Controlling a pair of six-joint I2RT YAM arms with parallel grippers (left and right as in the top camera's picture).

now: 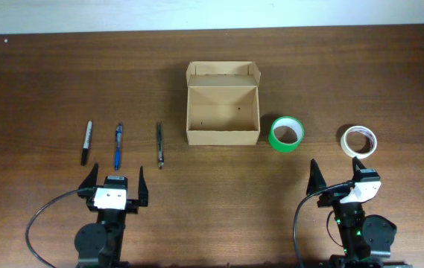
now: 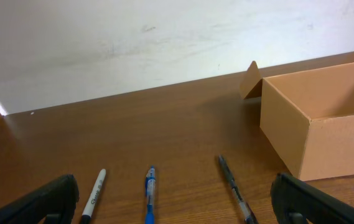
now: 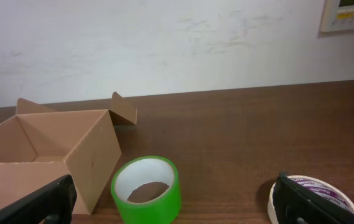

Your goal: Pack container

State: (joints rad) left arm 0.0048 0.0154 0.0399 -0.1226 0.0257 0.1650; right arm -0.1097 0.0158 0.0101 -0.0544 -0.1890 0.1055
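The container point(image 1: 223, 137) sits in the upper centre of the overhead view. It is an open box of plain tan cardboard, matte and sharp-edged, with its lid flap folded back toward the top of the frame and nothing visible inside. It lies about as far from one arm as from the other.

The left gripper point(image 1: 116, 173), at lower left, is spread wide and holds nothing. Straight up-frame from it lie three slim, hard sticks: a black marker point(image 1: 87, 141), a blue pen point(image 1: 118, 145) and a dark pen point(image 1: 159, 144). They lie apart from one another, and each has its long axis running up and down the frame, so a grasp would probably need to span them crosswise. The blue pen is most squarely in line with the open fingers.

The right gripper point(image 1: 337, 167), at lower right, is likewise fully parted and empty. A glossy green tape roll point(image 1: 275, 138) lies flat just beside the box's right wall, up and to the left of this gripper. A white tape roll point(image 1: 346, 141) lies flat nearer, just above its right finger. I judge that the pens fall to the left arm and the rolls to the right.

The table point(image 1: 40, 82) is dark wood grain.
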